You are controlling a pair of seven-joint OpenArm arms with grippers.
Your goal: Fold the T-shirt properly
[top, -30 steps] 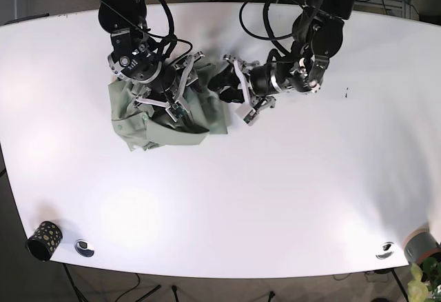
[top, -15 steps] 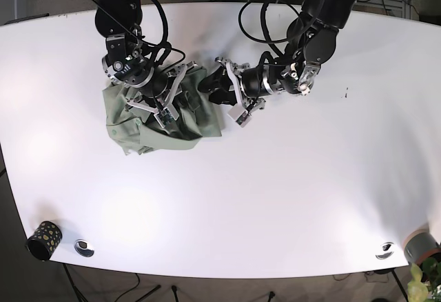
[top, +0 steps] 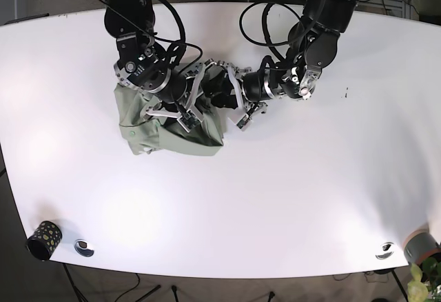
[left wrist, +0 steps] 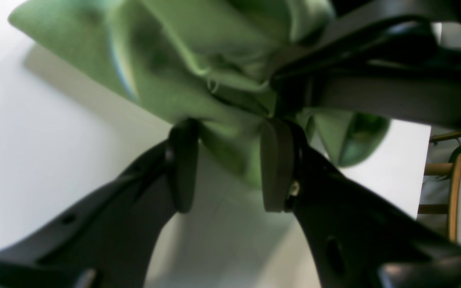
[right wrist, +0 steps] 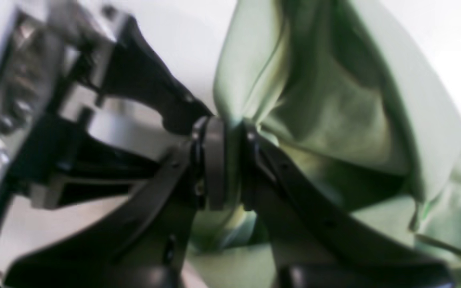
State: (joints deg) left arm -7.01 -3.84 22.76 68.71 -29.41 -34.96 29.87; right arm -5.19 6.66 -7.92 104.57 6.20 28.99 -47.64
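The green T-shirt [top: 172,129] lies bunched in a crumpled heap on the white table [top: 289,178], left of centre. My right gripper [top: 176,105] sits over the heap; in the right wrist view its fingers [right wrist: 214,168] are shut on a fold of the T-shirt [right wrist: 334,104]. My left gripper [top: 222,98] is at the heap's right edge. In the left wrist view it [left wrist: 229,168] is partly shut, with its pads [left wrist: 182,168] apart and a fold of the T-shirt [left wrist: 182,60] hanging between their tips. The other arm's black fingers [left wrist: 374,80] cross the upper right there.
A black speckled cup [top: 44,240] and a metal disc [top: 84,247] sit at the table's front left corner. Another disc [top: 384,250] and a grey cup [top: 422,245] sit at the front right. Cables hang behind the arms at the back edge.
The left gripper is still at the right edge of the T-shirt. The right gripper and the bunched shirt have shifted slightly right and toward the front.
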